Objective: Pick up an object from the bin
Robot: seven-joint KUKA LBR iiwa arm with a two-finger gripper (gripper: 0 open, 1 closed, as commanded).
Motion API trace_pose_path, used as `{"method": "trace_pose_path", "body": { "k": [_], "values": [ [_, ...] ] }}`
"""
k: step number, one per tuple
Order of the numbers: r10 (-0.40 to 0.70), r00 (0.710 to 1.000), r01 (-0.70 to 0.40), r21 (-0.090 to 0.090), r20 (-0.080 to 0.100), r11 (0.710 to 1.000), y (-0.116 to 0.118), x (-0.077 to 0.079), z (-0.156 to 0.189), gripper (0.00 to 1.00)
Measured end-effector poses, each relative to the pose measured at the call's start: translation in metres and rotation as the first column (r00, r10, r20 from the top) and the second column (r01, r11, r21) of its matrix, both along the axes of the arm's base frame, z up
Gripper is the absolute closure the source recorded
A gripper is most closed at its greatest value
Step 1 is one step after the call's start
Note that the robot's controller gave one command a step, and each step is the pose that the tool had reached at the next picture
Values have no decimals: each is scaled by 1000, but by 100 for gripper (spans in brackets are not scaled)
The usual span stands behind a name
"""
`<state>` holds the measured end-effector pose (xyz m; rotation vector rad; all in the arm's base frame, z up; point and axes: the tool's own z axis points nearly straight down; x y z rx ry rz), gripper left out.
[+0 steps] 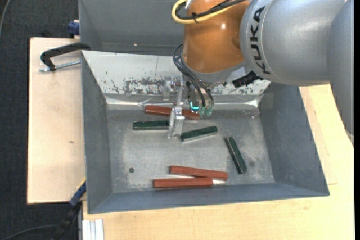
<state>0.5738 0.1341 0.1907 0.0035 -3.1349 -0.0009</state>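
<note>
The hand (176,127) hangs low near the back wall of the bin (94,137), its tip among three bars. A red-brown bar (160,111) lies just behind it, and a dark green bar (151,126) lies toward the view's left. A second dark green bar (198,134) lies just beside it toward the view's right. This one looks nearest (one end almost under the tip), its long axis running roughly across the view and slightly tilted. Whether the hand is open or closed I cannot tell. Two red-brown bars (191,177) lie close together, at the front.
</note>
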Motion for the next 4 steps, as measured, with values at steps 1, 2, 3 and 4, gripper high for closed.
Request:
{"method": "trace_pose_path", "body": {
  "k": [1, 2, 3, 4],
  "values": [
    [154, 988, -154, 1, 7, 988, 14, 28, -123, 0],
    [151, 988, -151, 3, 23, 988, 15, 32, -113, 100],
    [405, 914, -405, 0, 20, 914, 48, 8, 7, 100],
    [403, 915, -403, 1, 14, 915, 47, 7, 3, 0]
  ]
}}
